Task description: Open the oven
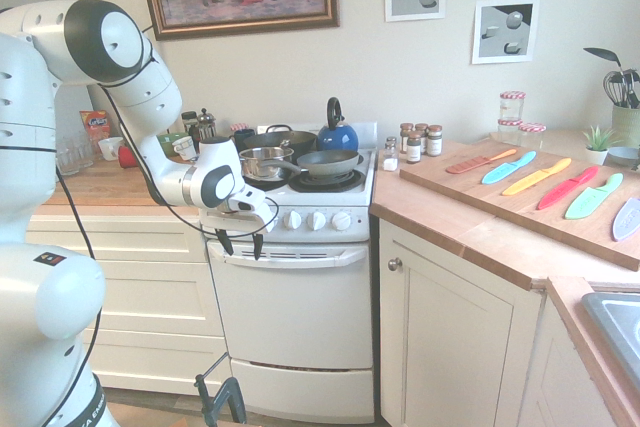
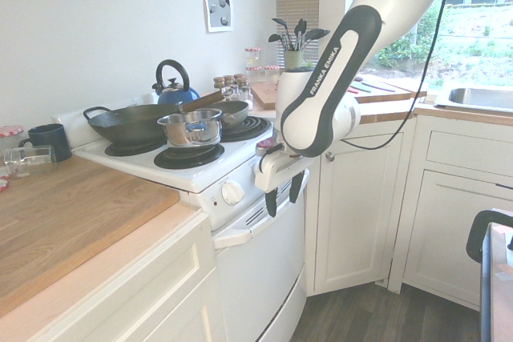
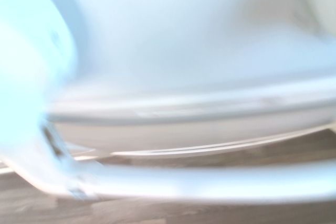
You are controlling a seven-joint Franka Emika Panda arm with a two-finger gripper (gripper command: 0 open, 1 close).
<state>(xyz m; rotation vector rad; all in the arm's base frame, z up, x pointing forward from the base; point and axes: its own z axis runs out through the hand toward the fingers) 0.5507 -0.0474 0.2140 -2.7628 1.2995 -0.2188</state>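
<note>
In the centre-left of the first exterior view, the jaws [image 1: 241, 246] are spread apart, near the handle [image 1: 290, 259] of the closed oven [image 1: 295, 312]; whether they touch it, I cannot tell.

A blue kettle [image 1: 338, 136] and several pans [image 1: 327, 163] stand on the white stove [image 1: 293, 307], its door closed.

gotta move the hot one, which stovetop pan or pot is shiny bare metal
The silver saucepan, on the front burner nearest the wooden counter; the wok and frying pan are both dark.
</note>
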